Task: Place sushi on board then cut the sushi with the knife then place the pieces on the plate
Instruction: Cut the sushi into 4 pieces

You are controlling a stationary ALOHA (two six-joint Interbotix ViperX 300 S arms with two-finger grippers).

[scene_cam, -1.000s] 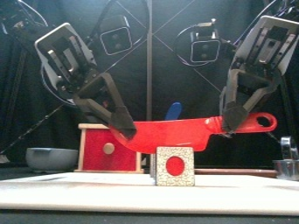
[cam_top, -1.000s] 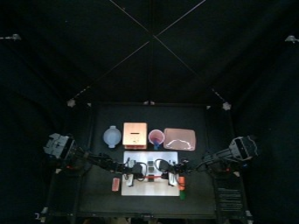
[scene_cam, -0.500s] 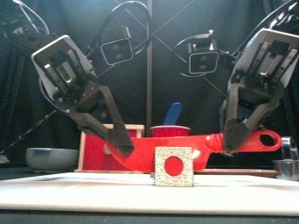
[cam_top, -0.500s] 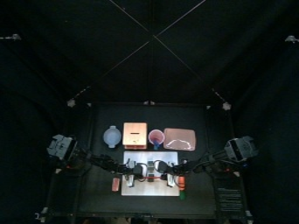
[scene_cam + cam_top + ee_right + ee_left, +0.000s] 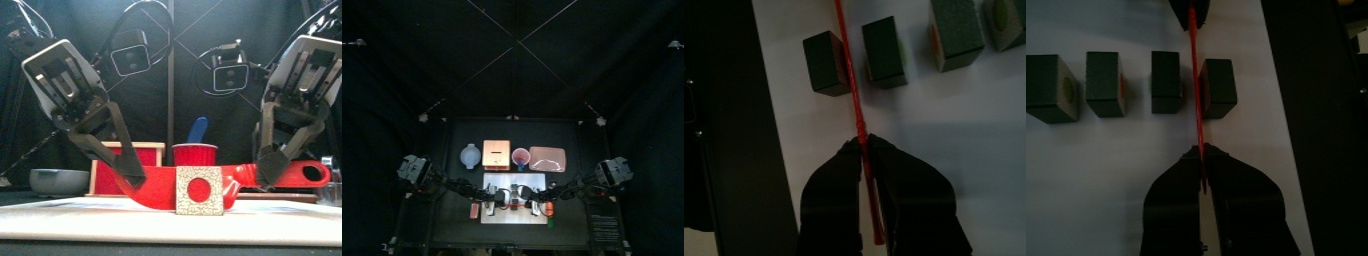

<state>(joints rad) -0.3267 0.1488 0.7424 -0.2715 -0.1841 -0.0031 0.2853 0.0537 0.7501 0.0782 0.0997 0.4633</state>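
Observation:
The sushi roll lies in several dark green blocks (image 5: 1104,84) on the white board (image 5: 516,216). The red knife (image 5: 167,184) is held level low over the board, its thin blade (image 5: 1196,95) in the gap between the end block (image 5: 1219,88) and its neighbour (image 5: 1165,84). My left gripper (image 5: 134,190) is shut on the blade's tip end (image 5: 1200,158). My right gripper (image 5: 274,172) is shut on the handle (image 5: 863,150). From the front, one block's white face with a red centre (image 5: 201,191) hides part of the blade.
Behind the board stand the blue-grey bowl (image 5: 470,155), the wooden box with its red drawer front (image 5: 497,155), the red cup (image 5: 197,153) with a blue knife (image 5: 198,130), and the pink tray (image 5: 547,157). Both arms lean in over the board.
Both grippers have come down together, lowering the red knife from above the sushi to beside the block near the board.

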